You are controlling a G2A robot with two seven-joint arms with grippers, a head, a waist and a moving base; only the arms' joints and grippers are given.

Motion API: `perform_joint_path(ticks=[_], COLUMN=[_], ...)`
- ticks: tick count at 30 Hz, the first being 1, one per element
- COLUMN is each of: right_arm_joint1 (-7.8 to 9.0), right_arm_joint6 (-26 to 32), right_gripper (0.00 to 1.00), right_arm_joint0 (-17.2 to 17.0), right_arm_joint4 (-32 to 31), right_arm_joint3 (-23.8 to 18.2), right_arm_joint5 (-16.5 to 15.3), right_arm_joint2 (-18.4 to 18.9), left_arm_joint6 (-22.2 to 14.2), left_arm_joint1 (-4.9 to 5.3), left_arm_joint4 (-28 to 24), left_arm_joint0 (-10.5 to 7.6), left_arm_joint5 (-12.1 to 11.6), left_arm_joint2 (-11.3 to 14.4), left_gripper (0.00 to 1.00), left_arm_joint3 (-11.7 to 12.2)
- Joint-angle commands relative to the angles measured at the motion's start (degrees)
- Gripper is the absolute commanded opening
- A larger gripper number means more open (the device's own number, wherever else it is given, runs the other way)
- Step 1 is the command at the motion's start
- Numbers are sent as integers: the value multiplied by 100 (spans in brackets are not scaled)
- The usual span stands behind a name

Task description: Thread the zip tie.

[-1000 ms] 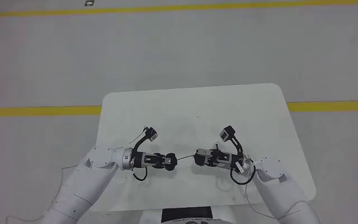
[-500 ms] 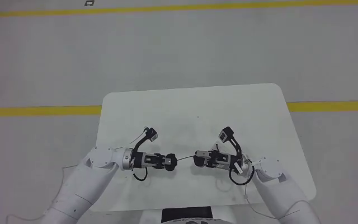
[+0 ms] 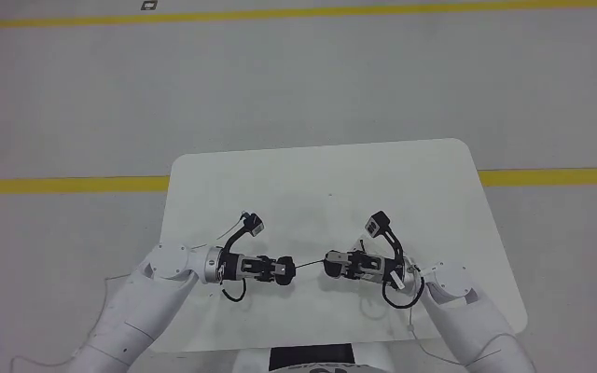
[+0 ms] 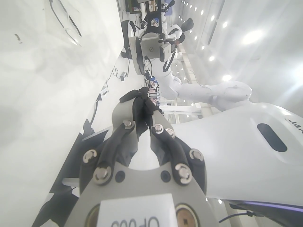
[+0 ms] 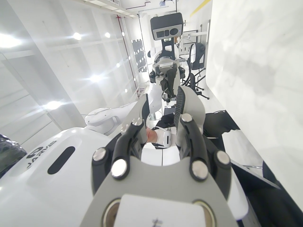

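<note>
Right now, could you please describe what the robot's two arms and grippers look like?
The left arm and right arm have rounded white shells, dark wrists with looping black cables and bracket-mounted cameras. The left gripper and right gripper share grey bases, black link bars, silver bolts and pale grey fingers; the right's pads are ribbed black.

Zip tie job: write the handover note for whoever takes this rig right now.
Left gripper: shut on the zip tie, over the near half of the table.
Right gripper: open, facing the left one, close to the tie's free end.
Spare ties lie on the table farther off.
Done: one tie is picked up and held out towards the other arm.
Left: threading. No closed loop shows, and the tie is too thin to tell tip from head.
</note>
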Motion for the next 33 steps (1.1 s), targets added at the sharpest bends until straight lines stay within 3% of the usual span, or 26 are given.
perform_joint_path(ticks=[1,33], right_arm_joint1=[9,121], right_arm_joint6=[-5,-46], right_gripper=[24,12], right_arm_joint0=[2,59], right_arm_joint4=[-5,45], right_arm_joint3=[-2,34], right_arm_joint5=[1,-12], right_arm_joint2=[-4,-167], left_arm_joint6=[1,15], left_arm_joint1=[2,15], left_arm_joint4=[-2,-25], left_arm_joint0=[2,-75], left_arm_joint5=[0,0], left_arm_joint2=[1,112], left_gripper=[0,0], left_arm_joint3=[-1,76])
